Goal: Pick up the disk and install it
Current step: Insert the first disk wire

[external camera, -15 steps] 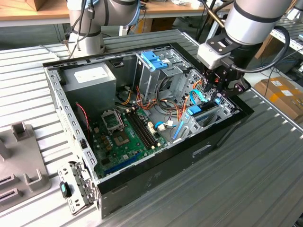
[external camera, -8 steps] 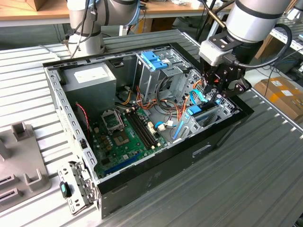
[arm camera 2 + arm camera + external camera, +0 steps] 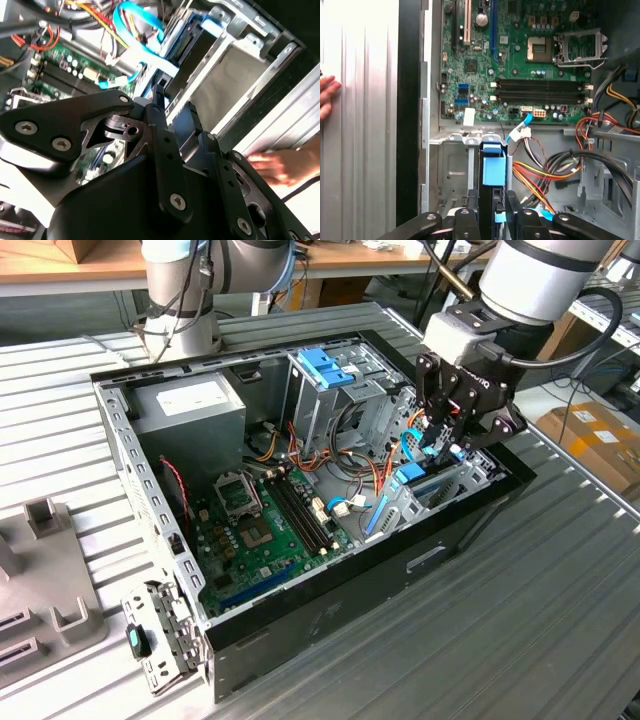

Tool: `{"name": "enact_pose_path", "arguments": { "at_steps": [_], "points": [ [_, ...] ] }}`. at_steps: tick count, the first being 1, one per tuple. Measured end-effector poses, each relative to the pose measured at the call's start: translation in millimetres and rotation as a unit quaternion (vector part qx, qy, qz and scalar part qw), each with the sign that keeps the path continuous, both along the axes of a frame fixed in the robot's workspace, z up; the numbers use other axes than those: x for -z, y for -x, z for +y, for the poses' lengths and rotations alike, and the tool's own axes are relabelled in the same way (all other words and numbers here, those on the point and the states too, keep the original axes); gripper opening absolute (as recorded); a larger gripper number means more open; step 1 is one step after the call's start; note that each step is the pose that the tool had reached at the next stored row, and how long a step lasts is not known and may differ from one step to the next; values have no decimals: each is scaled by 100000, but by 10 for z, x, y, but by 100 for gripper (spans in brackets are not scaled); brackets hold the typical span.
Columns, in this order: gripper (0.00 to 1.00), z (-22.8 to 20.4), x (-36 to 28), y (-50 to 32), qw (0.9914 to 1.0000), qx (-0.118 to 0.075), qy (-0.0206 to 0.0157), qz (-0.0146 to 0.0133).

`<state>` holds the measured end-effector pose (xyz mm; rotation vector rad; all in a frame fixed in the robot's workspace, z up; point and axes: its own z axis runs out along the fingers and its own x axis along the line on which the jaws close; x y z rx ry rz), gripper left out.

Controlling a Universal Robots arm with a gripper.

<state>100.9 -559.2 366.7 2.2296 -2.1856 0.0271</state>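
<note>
The disk (image 3: 494, 170), a dark flat drive with bright blue rails, stands on edge in the metal drive bay (image 3: 450, 170) at the corner of the open computer case (image 3: 330, 625). My gripper (image 3: 492, 196) is shut on it, one black finger pressed against each side. In the exterior view the gripper (image 3: 443, 445) reaches down into the case's right end, and the disk's blue rail (image 3: 413, 476) shows just below it. In the second wrist view the fingers (image 3: 156, 112) point at the disk (image 3: 187, 47) sitting in the bay.
The green motherboard (image 3: 520, 65) and loose cables (image 3: 545, 175) lie beside the bay. A tall metal cage with a blue bracket (image 3: 325, 365) and a power supply (image 3: 190, 405) stand further in. A person's hand (image 3: 327, 95) rests on the table outside the case wall.
</note>
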Motion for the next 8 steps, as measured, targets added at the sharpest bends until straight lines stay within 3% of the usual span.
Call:
{"name": "enact_pose_path", "arguments": {
  "at_steps": [3,8],
  "points": [
    [36,15,8,-92,99999,1,6,406],
    [36,39,18,-181,99998,4,3,578]
  ]
}}
